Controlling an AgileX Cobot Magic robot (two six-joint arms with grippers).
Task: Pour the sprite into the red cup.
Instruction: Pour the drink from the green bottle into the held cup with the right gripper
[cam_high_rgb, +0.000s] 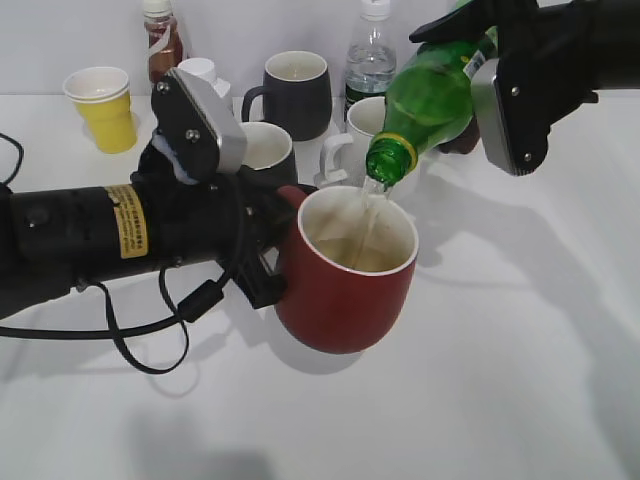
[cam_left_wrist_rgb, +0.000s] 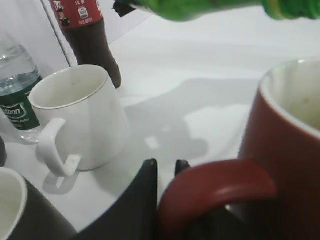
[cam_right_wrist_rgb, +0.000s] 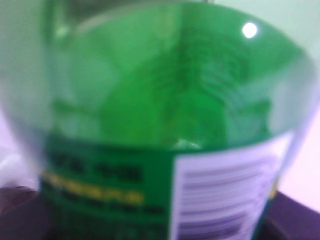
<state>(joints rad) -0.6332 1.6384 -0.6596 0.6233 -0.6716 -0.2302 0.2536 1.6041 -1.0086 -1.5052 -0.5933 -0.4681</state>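
Observation:
The red cup (cam_high_rgb: 345, 290) is held up over the white table at the middle; pale liquid lies inside it. My left gripper (cam_high_rgb: 268, 262) is shut on its handle; in the left wrist view the black fingers (cam_left_wrist_rgb: 167, 172) clamp the red handle (cam_left_wrist_rgb: 215, 187). My right gripper (cam_high_rgb: 495, 70) is shut on the sprite (cam_high_rgb: 430, 100), a green bottle tilted neck-down with its mouth just above the cup's far rim. A thin clear stream falls from the mouth into the cup. The sprite (cam_right_wrist_rgb: 160, 125) fills the right wrist view and hides the fingers there. Its neck crosses the top of the left wrist view (cam_left_wrist_rgb: 200, 7).
Behind the cup stand a white mug (cam_high_rgb: 360, 130), two black mugs (cam_high_rgb: 295, 90) (cam_high_rgb: 265, 150), a clear water bottle (cam_high_rgb: 370, 55), a dark cola bottle (cam_high_rgb: 162, 40) and a yellow paper cup (cam_high_rgb: 103, 108). A black cable (cam_high_rgb: 150, 330) hangs in a loop from my left arm.

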